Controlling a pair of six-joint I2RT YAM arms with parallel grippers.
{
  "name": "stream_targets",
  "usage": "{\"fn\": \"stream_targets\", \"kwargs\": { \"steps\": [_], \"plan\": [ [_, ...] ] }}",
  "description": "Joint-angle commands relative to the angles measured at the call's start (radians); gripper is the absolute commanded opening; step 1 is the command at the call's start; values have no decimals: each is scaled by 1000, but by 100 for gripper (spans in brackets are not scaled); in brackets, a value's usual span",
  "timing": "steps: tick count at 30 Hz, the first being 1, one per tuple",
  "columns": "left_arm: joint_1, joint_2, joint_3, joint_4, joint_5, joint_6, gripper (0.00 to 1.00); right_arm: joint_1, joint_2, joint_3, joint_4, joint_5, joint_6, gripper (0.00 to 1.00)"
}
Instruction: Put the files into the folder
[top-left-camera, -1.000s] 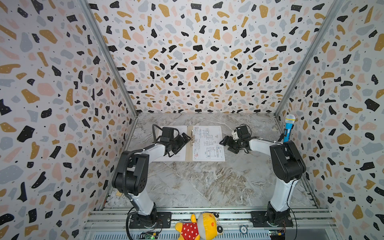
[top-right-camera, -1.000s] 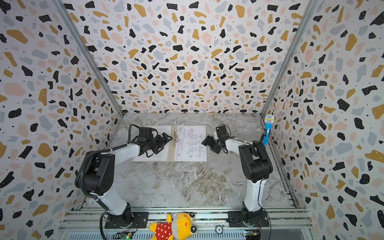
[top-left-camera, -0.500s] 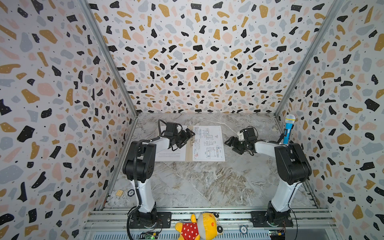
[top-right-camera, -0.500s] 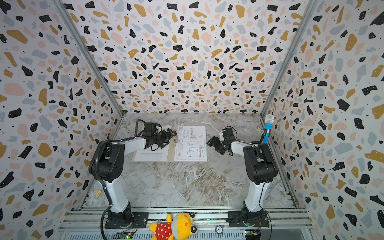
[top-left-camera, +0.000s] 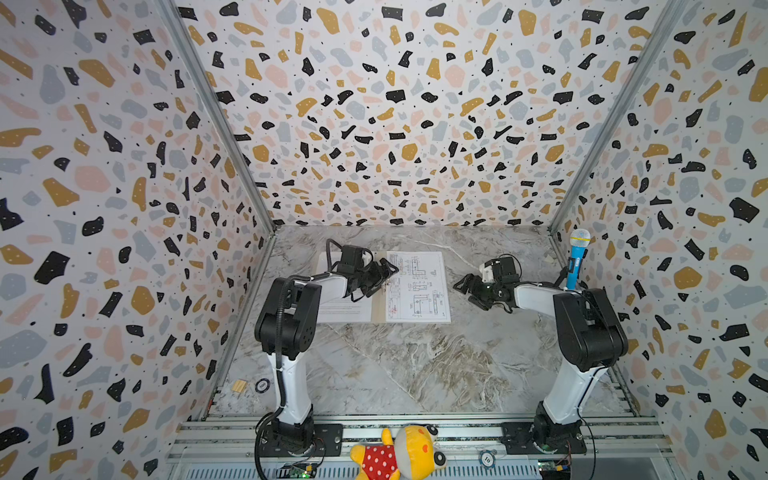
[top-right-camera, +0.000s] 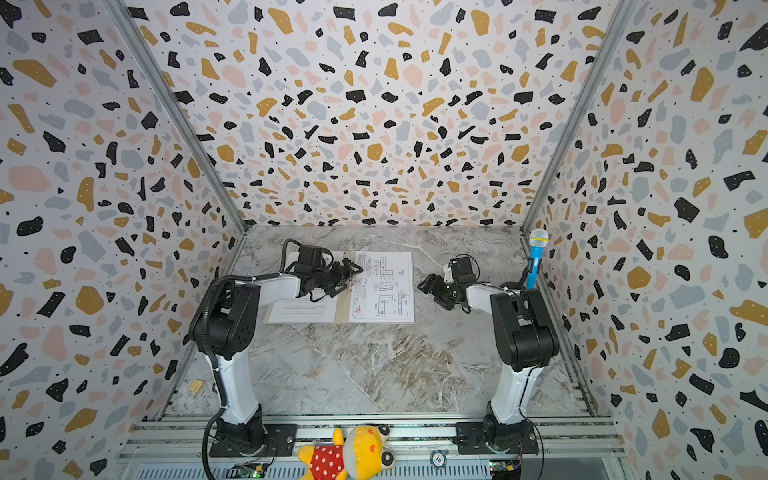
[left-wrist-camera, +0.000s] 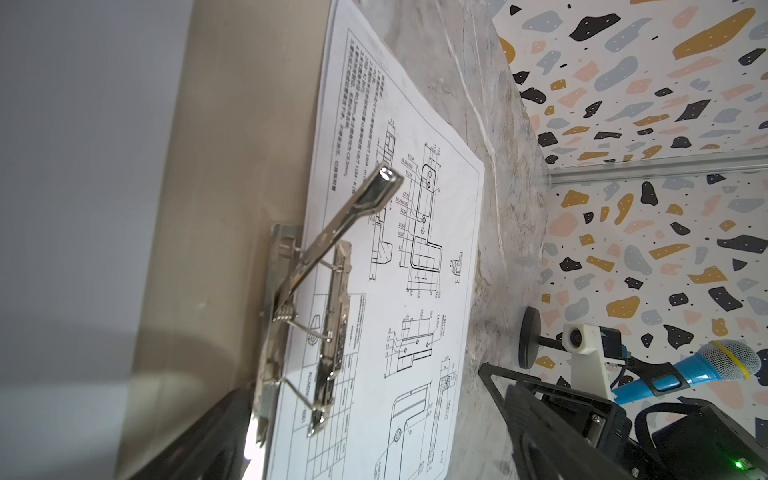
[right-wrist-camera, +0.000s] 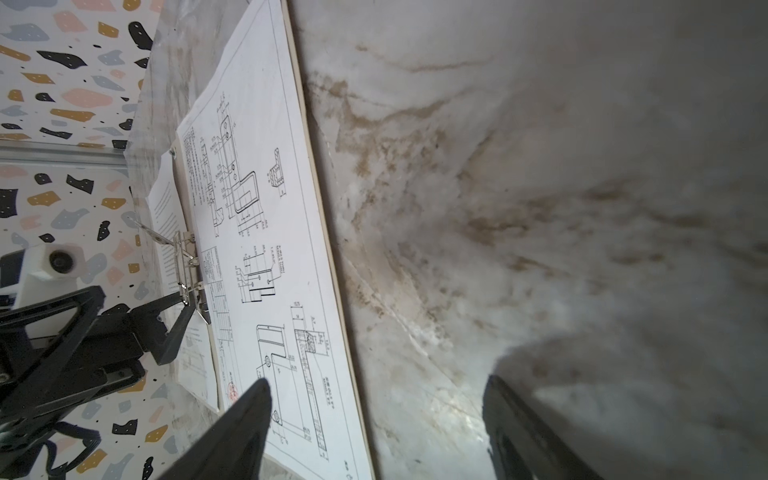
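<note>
In both top views you get the folder (top-left-camera: 379, 309) (top-right-camera: 342, 309) open and flat at the far middle of the marble table (top-left-camera: 415, 365). It's beige card, with the spine running near-to-far toward the back wall and the leaves spread left and right. A white drawing sheet (top-left-camera: 417, 286) covers the right leaf, long axis along the spine. A text sheet (top-left-camera: 345, 311) lies on the left leaf, partly hidden under your left arm. Your left gripper (top-left-camera: 384, 272) hangs over the spine, jaws spread, nothing held. Your right gripper (top-left-camera: 465, 291) sits just off the folder's right edge, low over bare table, jaws apart and empty. A blue microphone (top-left-camera: 577, 259) stands by the right wall and a plush toy (top-left-camera: 399, 455) lies on the front rail. The left wrist view adds what the top views can't resolve: the metal clip (left-wrist-camera: 320, 332) on the spine, its lever (left-wrist-camera: 357, 208) raised at a slant. The clip's bar lies over the drawing sheet's inner edge; you can't tell if it's pressed down. The right wrist view shows the folder's outer edge as a thin beige strip (right-wrist-camera: 328, 232) past the sheet. It also shows one left fingertip (right-wrist-camera: 185, 316) at the clip's base, contact unclear. Your right fingers (right-wrist-camera: 245, 424) are wide apart, one over the sheet's corner, one over marble.
</note>
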Motion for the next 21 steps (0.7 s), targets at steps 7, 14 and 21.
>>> {"fn": "stream_targets", "kwargs": {
  "steps": [7,14,21],
  "plan": [
    [-45,3,11,82,2,-84,95,-27,-52,-40,-35,2,-20,81],
    [-99,8,0,144,-15,-138,95,-58,-76,-63,-35,-6,-32,81],
    [-135,26,-2,182,-23,-174,95,-105,-100,-78,-60,-17,-67,81]
  ]
}}
